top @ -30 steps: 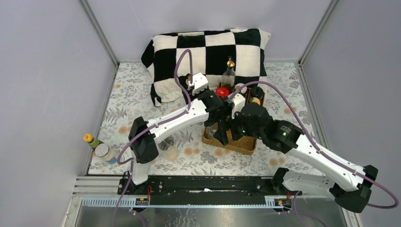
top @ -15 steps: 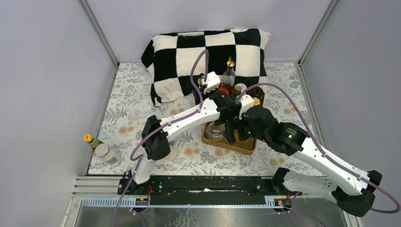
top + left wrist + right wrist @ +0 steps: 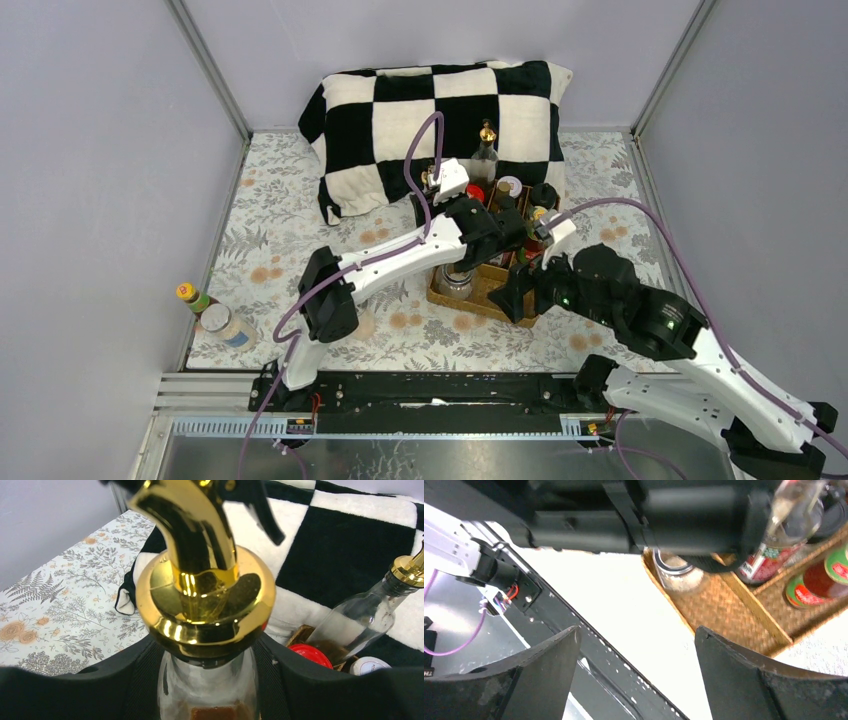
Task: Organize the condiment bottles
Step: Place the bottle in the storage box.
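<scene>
**Left tool on gold-topped bottle at tray; right tool open, empty**

Left tool (image 3: 207, 685): jaws part closed on the glass neck of a gold-topped bottle (image 3: 205, 600), one finger on each side just under the gold collar. Bottle upright. Top view puts this tool just left of the wicker tray's back-left corner; the arm hides the bottle's base, so cannot tell whether it stands in a compartment.

Right tool (image 3: 638, 632): jaws wide apart, nothing between them. It hovers at the tray's near edge, over the desk (image 3: 290, 210).

In the tray:
- Second gold-topped bottle (image 3: 486, 150) at the back, leaning slightly in the left wrist view.
- Red-capped bottle (image 3: 312, 655) just beside it.
- Short clear jar (image 3: 676, 572) in the near left compartment.
- Red-labelled bottle (image 3: 769, 562), with a red sauce bottle (image 3: 819, 580) beyond a divider from it.

Outside the tray: yellow-capped bottle (image 3: 190, 296) and a white-lidded jar (image 3: 222, 322), close together at the desk's left edge, well apart from the tray.

Chequered cushion (image 3: 440, 100) behind the tray.
</scene>
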{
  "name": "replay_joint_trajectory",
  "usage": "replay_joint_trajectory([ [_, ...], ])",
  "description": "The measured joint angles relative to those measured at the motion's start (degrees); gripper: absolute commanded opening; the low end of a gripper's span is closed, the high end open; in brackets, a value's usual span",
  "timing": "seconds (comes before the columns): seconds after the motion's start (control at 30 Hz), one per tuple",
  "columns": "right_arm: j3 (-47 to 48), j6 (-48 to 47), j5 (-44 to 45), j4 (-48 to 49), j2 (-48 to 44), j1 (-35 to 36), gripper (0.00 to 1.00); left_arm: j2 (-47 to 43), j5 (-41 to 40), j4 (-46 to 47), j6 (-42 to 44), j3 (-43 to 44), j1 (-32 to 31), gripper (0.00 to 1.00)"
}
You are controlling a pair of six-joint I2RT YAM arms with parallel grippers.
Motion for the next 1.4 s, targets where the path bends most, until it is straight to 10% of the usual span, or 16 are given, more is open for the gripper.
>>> replay_joint_trajectory([
  [0.8,5.7,0.7,12.3,-6.4,-10.1,0.0,0.90,9.4,0.0,0.7,3.1,15.4,-1.5,0.56],
  [1.4,3.8,0.6,12.2,-7.1,-10.6,0.0,0.91,11.2,-2.0,0.9,0.1,10.4,-1.5,0.55],
])
